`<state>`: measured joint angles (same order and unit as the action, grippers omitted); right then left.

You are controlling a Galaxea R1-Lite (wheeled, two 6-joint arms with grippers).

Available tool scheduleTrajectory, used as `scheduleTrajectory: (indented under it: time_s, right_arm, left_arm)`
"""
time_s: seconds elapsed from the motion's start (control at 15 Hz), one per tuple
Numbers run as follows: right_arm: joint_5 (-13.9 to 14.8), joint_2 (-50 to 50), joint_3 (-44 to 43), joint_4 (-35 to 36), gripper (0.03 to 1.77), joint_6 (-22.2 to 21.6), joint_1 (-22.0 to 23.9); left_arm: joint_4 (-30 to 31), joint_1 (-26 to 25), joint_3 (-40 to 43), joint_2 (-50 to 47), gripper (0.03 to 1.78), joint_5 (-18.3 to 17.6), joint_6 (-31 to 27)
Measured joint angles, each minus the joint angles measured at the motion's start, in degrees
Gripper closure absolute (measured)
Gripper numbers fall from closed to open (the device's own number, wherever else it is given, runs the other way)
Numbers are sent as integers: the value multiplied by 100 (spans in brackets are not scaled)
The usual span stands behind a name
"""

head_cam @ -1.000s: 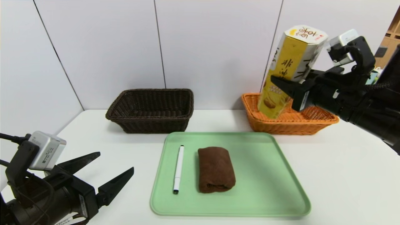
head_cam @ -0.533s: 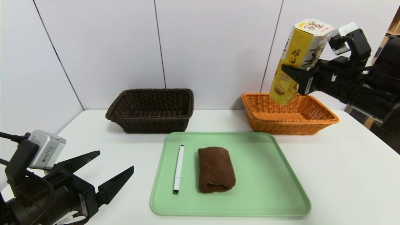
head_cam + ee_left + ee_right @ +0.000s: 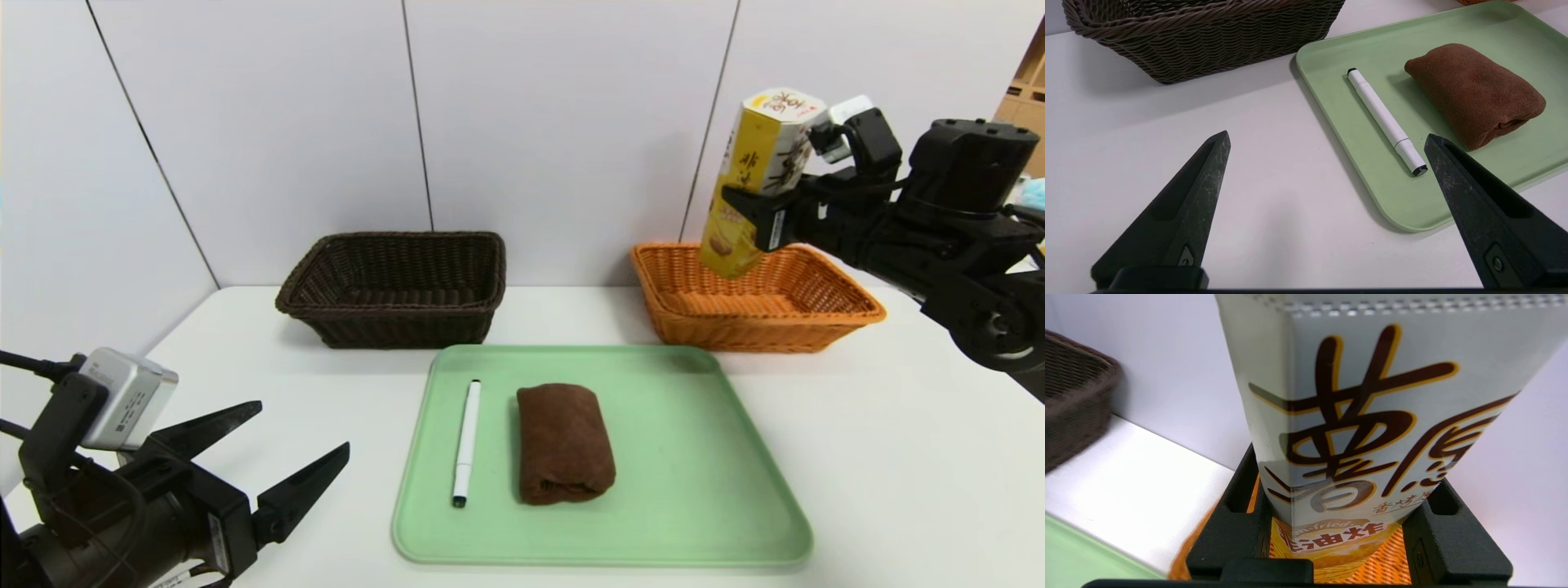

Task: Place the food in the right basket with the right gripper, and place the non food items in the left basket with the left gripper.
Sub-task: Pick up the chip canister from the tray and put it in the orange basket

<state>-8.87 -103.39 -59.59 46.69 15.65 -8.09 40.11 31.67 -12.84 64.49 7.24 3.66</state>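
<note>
Snack box [image 3: 755,175] clamped in my right gripper [image 3: 755,220], upper right, above orange basket [image 3: 849,314], unreleased; pen [image 3: 466,441], towel [image 3: 563,443] remained; left gripper [image 3: 282,457] open

high head view, two close wrist views

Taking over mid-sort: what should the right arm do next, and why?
Probably lower the snack box into the orange basket before releasing: the right gripper holds it above the basket, tilted, its base not yet resting inside.
</note>
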Motion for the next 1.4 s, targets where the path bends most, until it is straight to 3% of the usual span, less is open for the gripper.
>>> scheduleTrajectory:
  time_s: [0.47,1.0,1.4]
  right_arm:
    - [139,-822,-96,461,95,-33,72]
    - [393,-1271,-102,492,95,-194,74]
    - [474,-1293,-135,512,52,-265,72]
  left_arm:
    - [-1,-4,57,-5,12,9,17]
    - [-1,-4,129,23,12,9,41]
    - [0,-4,149,28,12,9,30]
